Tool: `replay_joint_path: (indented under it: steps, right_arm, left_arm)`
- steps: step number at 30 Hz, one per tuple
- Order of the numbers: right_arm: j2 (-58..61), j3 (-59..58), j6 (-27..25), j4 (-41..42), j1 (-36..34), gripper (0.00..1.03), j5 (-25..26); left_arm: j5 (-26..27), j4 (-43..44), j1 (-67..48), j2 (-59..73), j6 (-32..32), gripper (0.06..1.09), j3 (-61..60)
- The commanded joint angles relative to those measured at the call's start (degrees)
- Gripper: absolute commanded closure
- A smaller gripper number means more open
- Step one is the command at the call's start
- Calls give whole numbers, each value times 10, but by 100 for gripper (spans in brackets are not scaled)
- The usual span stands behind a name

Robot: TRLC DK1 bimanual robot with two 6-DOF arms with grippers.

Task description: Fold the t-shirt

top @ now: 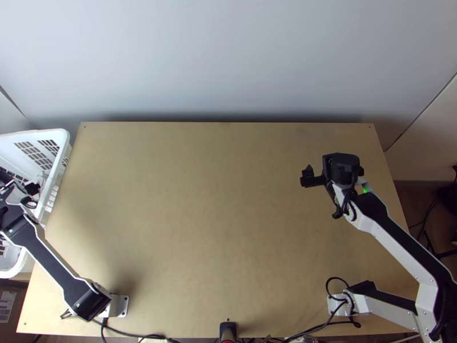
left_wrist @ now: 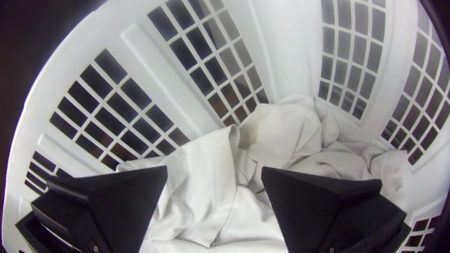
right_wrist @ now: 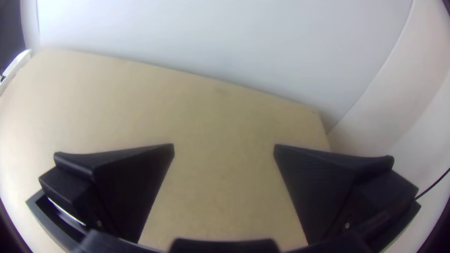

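While the white shirt [left_wrist: 197,187] lies bunched in the basket [left_wrist: 293,61], the left gripper [top: 31,194] is over it, fingers spread; the right gripper [top: 335,171] hovers above the table's [top: 200,200] far right part, fingers also wide apart.

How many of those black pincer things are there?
2: the left gripper, open over the pale cloth in the white basket; the right gripper, open above the right side of the wooden table.
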Motion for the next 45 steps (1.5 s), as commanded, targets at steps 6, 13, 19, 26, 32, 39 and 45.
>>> replay_joint_path:
  steps: [6,13,19,26,32,39,45]
  right_arm:
    - [-16,-4,-2,-30,-5,4,11]
    - [-19,-2,-8,-40,-8,4,20]
    - [-18,-2,-11,-40,-8,4,21]
    - [-18,-3,-18,-40,-9,4,24]
    - [-17,-7,-16,-37,-8,4,24]
    - [-19,-8,-19,-38,-8,4,25]
    - [-26,-4,-26,-51,-7,4,27]
  left_arm:
    - [-5,76,0,54,24,11,35]
    - [-25,99,8,86,42,11,50]
    - [-35,100,14,101,48,38,50]
    - [-31,88,20,80,37,105,48]
    - [-31,85,22,56,30,105,48]
    - [-32,89,24,65,33,96,47]
    - [-33,149,23,88,36,39,48]
